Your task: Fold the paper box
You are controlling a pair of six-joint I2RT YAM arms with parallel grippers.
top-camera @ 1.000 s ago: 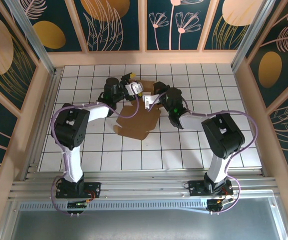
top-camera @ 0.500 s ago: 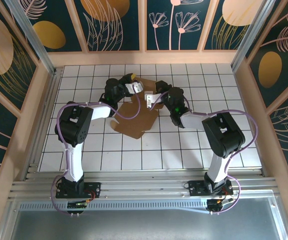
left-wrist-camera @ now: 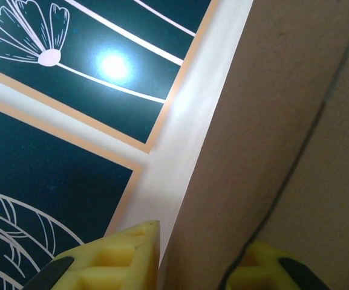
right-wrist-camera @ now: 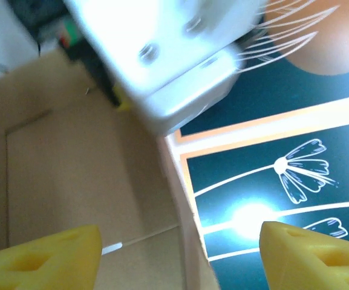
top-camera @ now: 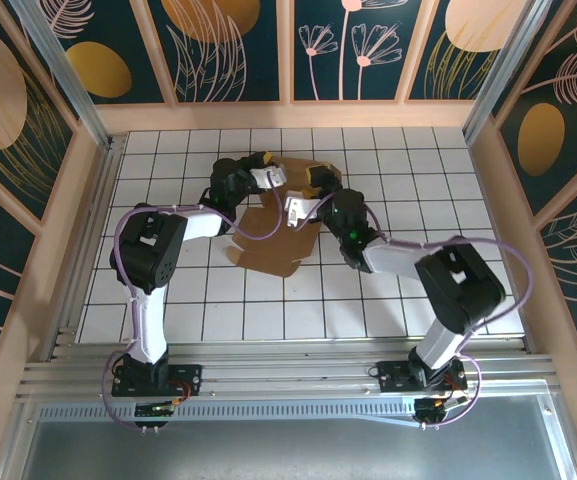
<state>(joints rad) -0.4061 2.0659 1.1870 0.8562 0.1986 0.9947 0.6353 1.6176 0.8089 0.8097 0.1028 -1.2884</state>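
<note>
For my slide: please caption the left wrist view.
Left gripper clamps a flap of the paper box, floral wall panels behind.

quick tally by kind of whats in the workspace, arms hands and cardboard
robot arms: 2 (left arm, right arm)
hands: 2 (left hand, right hand)
paper box: 1
total: 5

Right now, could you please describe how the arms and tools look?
The left arm and right arm are black with white sections, rounded joints and looping lilac cables. The left tool and right tool have white bodies and yellow pads. A green light glows on the right arm.
</note>
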